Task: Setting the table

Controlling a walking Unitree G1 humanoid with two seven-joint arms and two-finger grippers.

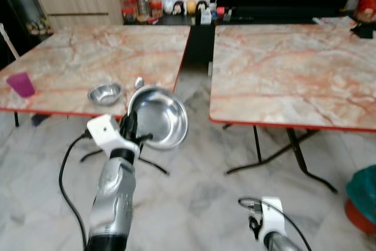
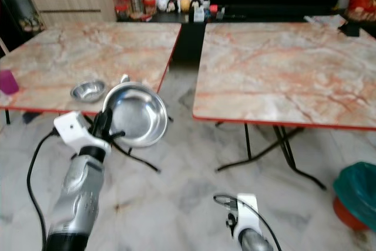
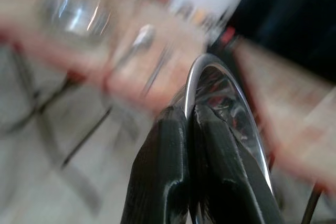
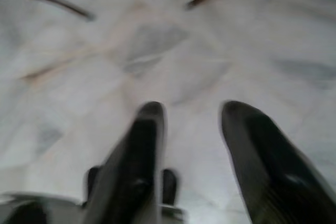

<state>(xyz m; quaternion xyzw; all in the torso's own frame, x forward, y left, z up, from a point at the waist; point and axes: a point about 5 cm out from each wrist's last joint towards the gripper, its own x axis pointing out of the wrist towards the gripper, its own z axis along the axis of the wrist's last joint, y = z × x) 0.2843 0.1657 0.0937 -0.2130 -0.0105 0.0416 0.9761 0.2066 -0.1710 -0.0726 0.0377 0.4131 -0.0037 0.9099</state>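
Carrying the large steel bowl (image 1: 157, 117) to a place setting looks like the step in hand, and doing it well means keeping the rim pinched firmly, tipping the bowl level before it crosses the red edge, and lowering it onto bare marble clear of the smaller pieces.

Left eye view: the left claw (image 1: 131, 129) sits at lower centre-left, its 2 fingers closed on the near rim of the bowl, which hangs tilted in the air in front of the left surface (image 1: 70, 57). Just left of it in the frame, a small steel bowl (image 1: 105, 93) rests near that surface's front edge, a spoon (image 1: 138, 83) lies beside it, and a purple cup (image 1: 21, 84) stands at far left. A second surface (image 1: 294, 72) fills the upper right, well apart across a gap. The right claw's arm hangs idle at bottom centre-right.

Right eye view: the same layout, with the held bowl at centre-left overlapping the left surface's red edge.

Left wrist view: both black fingers (image 3: 163, 177) are pressed together at bottom centre, the bowl's thin rim clamped between them; the background is blurred.

Right wrist view: the right claw (image 4: 191, 129) is spread wide, gripping nothing, with blurred marble floor (image 4: 173, 40) beyond it.
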